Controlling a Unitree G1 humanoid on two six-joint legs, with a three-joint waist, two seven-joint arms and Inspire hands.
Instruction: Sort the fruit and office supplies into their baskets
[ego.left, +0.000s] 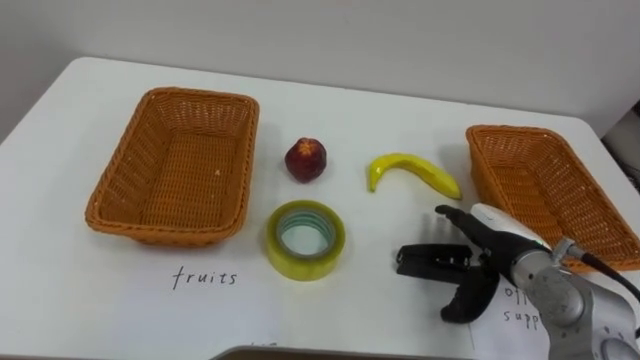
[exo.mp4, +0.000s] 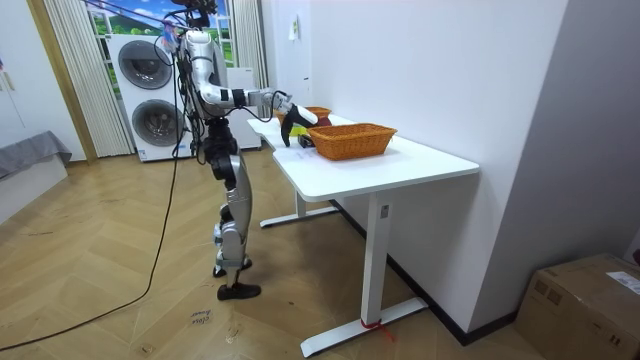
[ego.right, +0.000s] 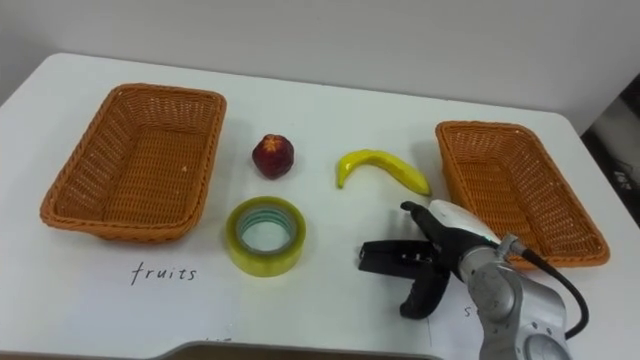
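Observation:
A red apple (ego.left: 306, 159) and a yellow banana (ego.left: 410, 170) lie mid-table between two wicker baskets. The left basket (ego.left: 100, 195) stands above the handwritten word "fruits" (ego.left: 205, 277). The right basket (ego.left: 482, 150) is at the table's right edge, above a partly covered handwritten label (ego.left: 520, 305). A yellow tape roll (ego.left: 300, 262) lies flat in front of the apple. My right hand (ego.left: 505, 240) reaches in from the lower right, its fingers and thumb open about a black oblong thing like a stapler (ego.left: 425, 260), just left of the right basket. Both baskets look empty.
The white table (ego.left: 380, 120) backs onto a wall and has free surface around the things. In the room view I stand at the table's long side, right hand (exo.mp4: 290, 112) held out over it; washing machines (exo.mp4: 150, 95) stand behind me.

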